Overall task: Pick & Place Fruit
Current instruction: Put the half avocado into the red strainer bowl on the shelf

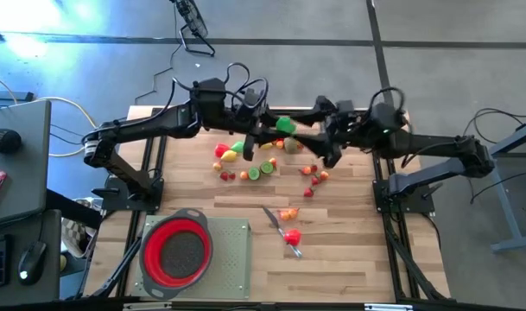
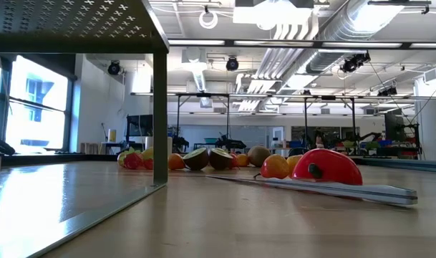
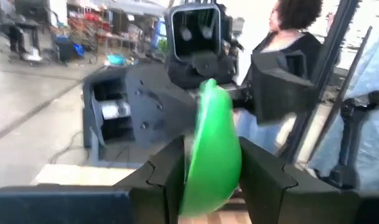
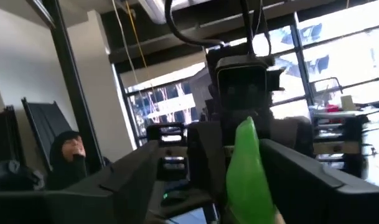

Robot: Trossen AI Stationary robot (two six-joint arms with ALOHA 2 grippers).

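You are in a hand-over step: a green fruit [image 1: 285,125] is passing between the two arms in the air above the far edge of the table [image 1: 349,259], and it has not yet gone toward the red strainer [image 1: 177,251] at the near left corner.

Both arms reach inward from their side edges and meet nose to nose over the middle of the far edge. In the high view the two wrists sit level and face each other, with the green piece between them.

The left gripper [image 3: 205,180] is closed on the green fruit; its wrist view shows both dark fingers [image 3: 161,177] pressed against the sides of the piece. The right gripper [image 4: 239,174] stands with its jaws parted; in its wrist view the fingers lie on either side of the green piece, with a visible gap on the left side only, so it carries no load.

The next move calls for the right arm to back straight away without brushing the piece. You then swing the left arm toward the near left corner and release over the strainer.

The remaining fruits [image 1: 245,164] lie scattered on the table just inside the far edge. A red piece [image 1: 291,236] and a knife [image 1: 280,229] lie nearer the middle.
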